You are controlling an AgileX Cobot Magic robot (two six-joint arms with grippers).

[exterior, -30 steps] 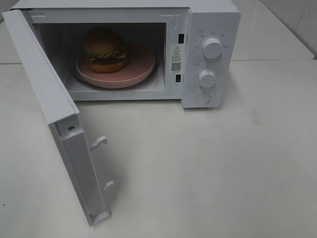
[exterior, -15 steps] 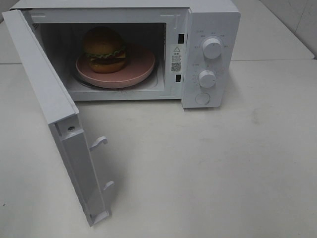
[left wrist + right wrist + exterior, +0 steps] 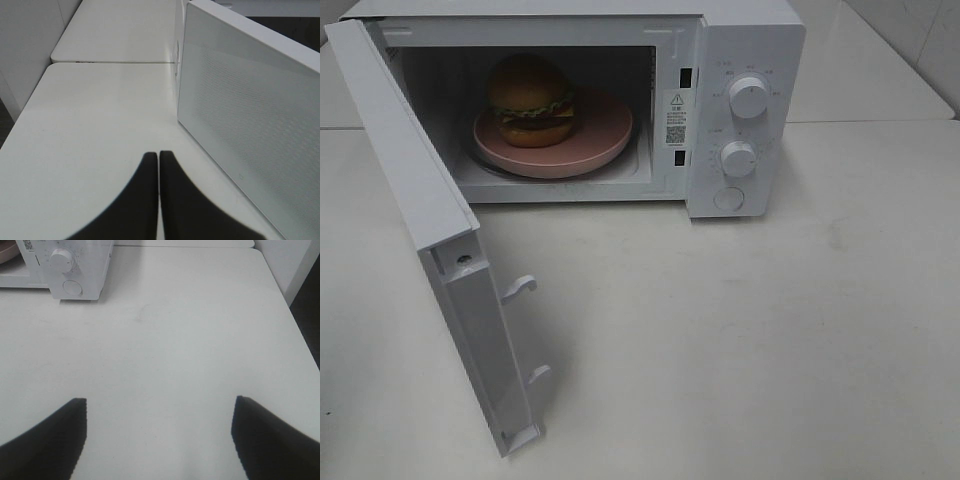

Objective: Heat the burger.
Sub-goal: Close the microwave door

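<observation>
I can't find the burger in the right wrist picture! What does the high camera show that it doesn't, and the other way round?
Only the high camera shows the burger and the open door. Only the right wrist camera shows the right gripper, jaws wide apart. Both show the white table, and the lower knob and round button on the microwave.

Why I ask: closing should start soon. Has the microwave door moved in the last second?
No. The door stays equally open from the microwave, its bottom corner at the same spot on the table.
</observation>
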